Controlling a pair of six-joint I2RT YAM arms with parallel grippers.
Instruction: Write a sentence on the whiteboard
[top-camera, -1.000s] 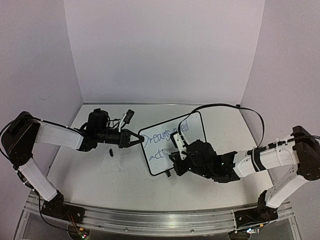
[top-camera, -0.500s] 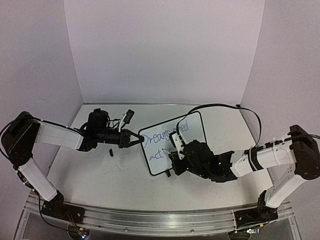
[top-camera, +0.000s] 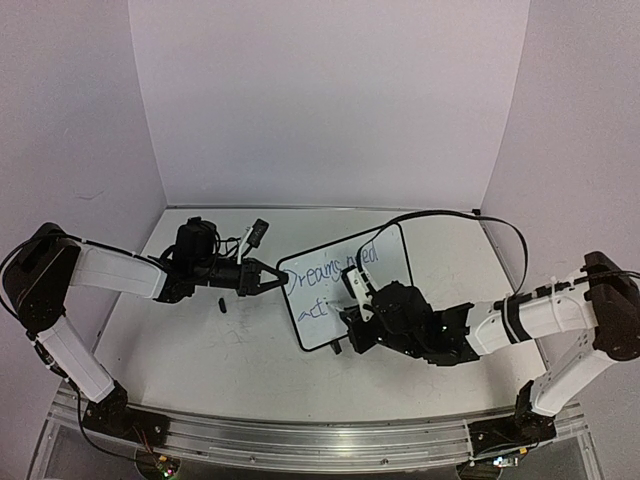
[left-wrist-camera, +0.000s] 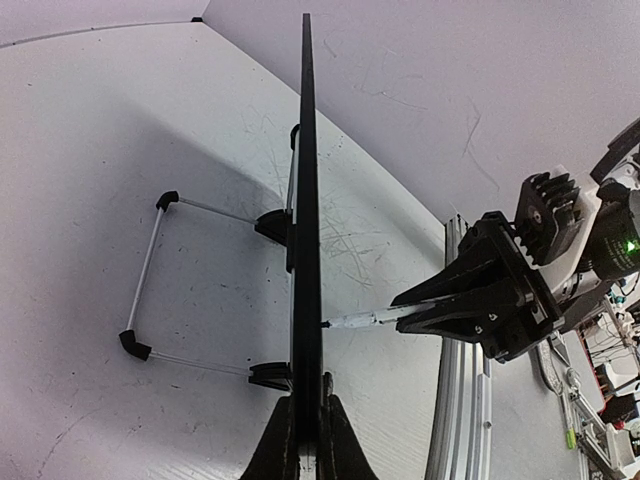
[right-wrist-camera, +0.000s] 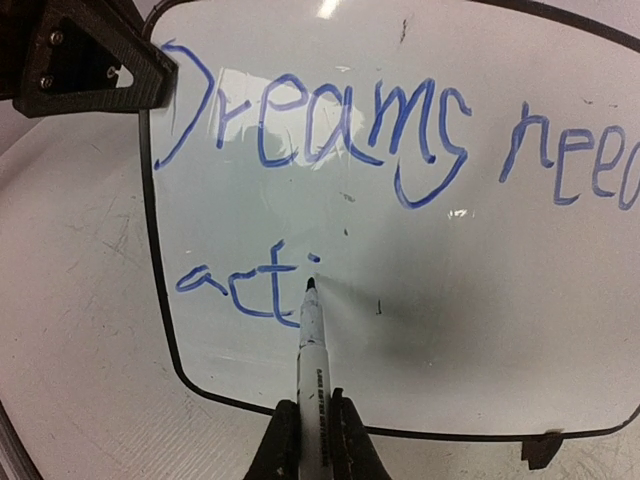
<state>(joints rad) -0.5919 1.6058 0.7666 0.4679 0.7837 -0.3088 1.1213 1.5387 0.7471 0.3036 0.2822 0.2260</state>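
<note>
Scuffed white tabletop (top-camera: 200, 345), near to far: right gripper (right-wrist-camera: 312, 440) clamped on the marker (right-wrist-camera: 311, 350), long axis 6-to-12 in wrist view, tip at the whiteboard (right-wrist-camera: 450, 320) just beside the "i". So far the sentence (right-wrist-camera: 330, 135) reads "Dreams need / acti". Blank board for the next letters sits at 3 o'clock of the tip. Left gripper (left-wrist-camera: 305, 440) pinches the board's 9 o'clock edge.

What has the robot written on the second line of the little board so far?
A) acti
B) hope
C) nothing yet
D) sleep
A: on the whiteboard, the sentence has "acti" in blue under "Dreams need", with the marker tip at the i.
</note>
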